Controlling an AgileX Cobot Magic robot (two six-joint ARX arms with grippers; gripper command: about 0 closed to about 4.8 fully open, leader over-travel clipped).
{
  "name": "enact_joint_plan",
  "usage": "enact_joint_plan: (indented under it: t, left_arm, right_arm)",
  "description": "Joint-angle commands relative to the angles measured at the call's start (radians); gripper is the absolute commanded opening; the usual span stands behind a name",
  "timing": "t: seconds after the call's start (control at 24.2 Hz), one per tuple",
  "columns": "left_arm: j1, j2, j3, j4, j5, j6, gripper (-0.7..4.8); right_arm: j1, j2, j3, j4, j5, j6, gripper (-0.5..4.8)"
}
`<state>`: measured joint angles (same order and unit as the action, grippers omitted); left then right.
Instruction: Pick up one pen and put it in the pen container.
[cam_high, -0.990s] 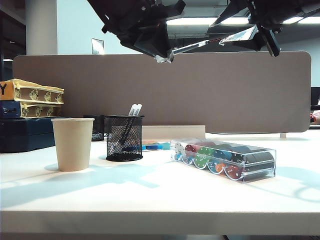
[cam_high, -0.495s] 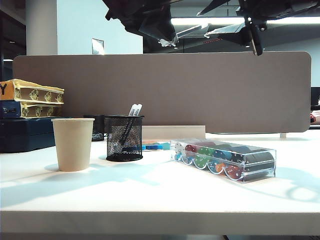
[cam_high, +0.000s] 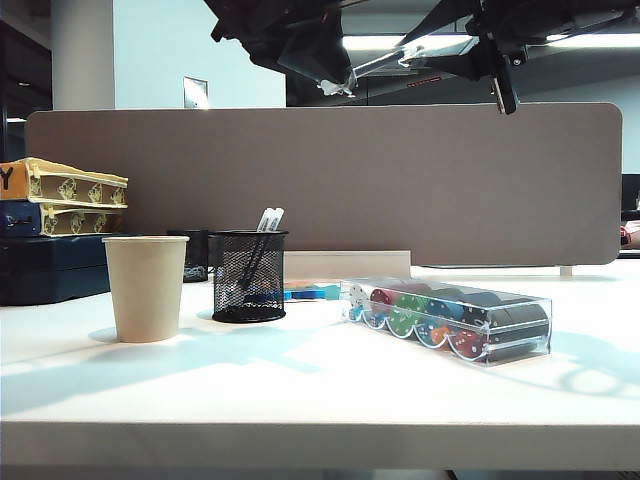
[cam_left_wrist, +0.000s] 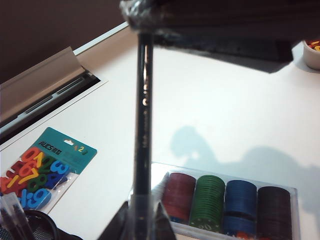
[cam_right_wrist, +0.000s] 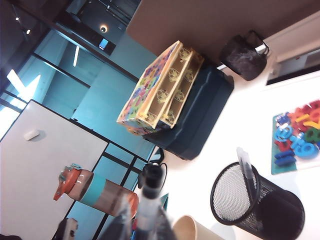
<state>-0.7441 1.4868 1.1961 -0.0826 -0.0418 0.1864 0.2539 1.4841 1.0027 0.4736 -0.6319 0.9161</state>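
The teal number packet (cam_left_wrist: 42, 170) reads "AUCS" and "1 2 3" (smaller print is illegible)

Open air above pen container (cam_high: 249, 276); paper cup (cam_high: 146, 288) beside.

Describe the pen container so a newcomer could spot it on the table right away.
On the white table, look left of the clear chip box and right of the beige paper cup. The pen container is the black wire-mesh cup, the only see-through one, with two whitish pen tops sticking out.
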Motion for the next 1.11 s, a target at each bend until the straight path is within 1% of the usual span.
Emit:
enact_joint_plan:
  t: [0.04, 0.08, 0.17, 0.25, 0.45, 0.54, 0.58, 0.83, 0.87, 0.91, 0.99, 1.03, 1.11]
  left_arm:
    - [0.001, -0.004, 0.006, 0.01, 0.005, -0.003, 0.12]
    - [0.001, -0.004, 0.006, 0.01, 0.005, -0.003, 0.12]
    - [0.001, -0.004, 0.006, 0.01, 0.005, -0.003, 0.13]
    - [0.001, -0.004, 0.006, 0.008, 0.005, -0.003, 0.26]
    - [0.001, -0.004, 0.006, 0.007, 0.005, -0.003, 0.28]
    - [0.001, -0.004, 0.006, -0.005, 0.033, -0.003, 1.14]
    - [0.001, -0.004, 0.006, -0.014, 0.035, -0.003, 1.43]
    - [0.002, -0.004, 0.006, -0.06, 0.034, 0.0, 1.45]
    - [0.002, -0.004, 0.006, -0.088, 0.016, 0.001, 1.55]
    - [0.003, -0.004, 0.006, -0.119, -0.027, 0.002, 1.62]
    - [0.01, -0.004, 0.006, -0.14, -0.073, 0.001, 2.23]
    - [0.016, -0.005, 0.006, -0.142, -0.074, 0.0, 2.44]
    - [0.032, -0.008, 0.006, -0.149, -0.075, -0.004, 2.47]
  right_arm:
    - [0.003, -0.006, 0.008, 0.025, -0.021, 0.0, 0.43]
    - [0.003, -0.006, 0.008, 0.025, -0.022, 0.0, 0.3]
    - [0.003, -0.006, 0.008, 0.025, -0.022, 0.0, 0.29]
    - [0.003, -0.006, 0.008, 0.025, -0.024, 0.0, 0.19]
    - [0.003, -0.006, 0.008, 0.025, -0.026, 0.0, 0.17]
    - [0.003, -0.006, 0.008, 0.025, -0.026, 0.0, 0.17]
    - [0.003, -0.006, 0.008, 0.025, -0.025, 0.0, 0.17]
    - [0.003, -0.003, 0.008, 0.025, -0.024, -0.003, 0.17]
    - [0.003, 0.0, 0.011, 0.026, -0.024, -0.006, 0.17]
    - [0.003, 0.006, 0.013, 0.031, -0.022, -0.008, 0.17]
    - [0.003, 0.011, 0.014, 0.032, -0.023, -0.011, 0.17]
    - [0.003, 0.018, 0.02, 0.031, -0.026, -0.021, 0.17]
    - [0.003, 0.029, 0.035, 0.031, -0.042, -0.03, 0.17]
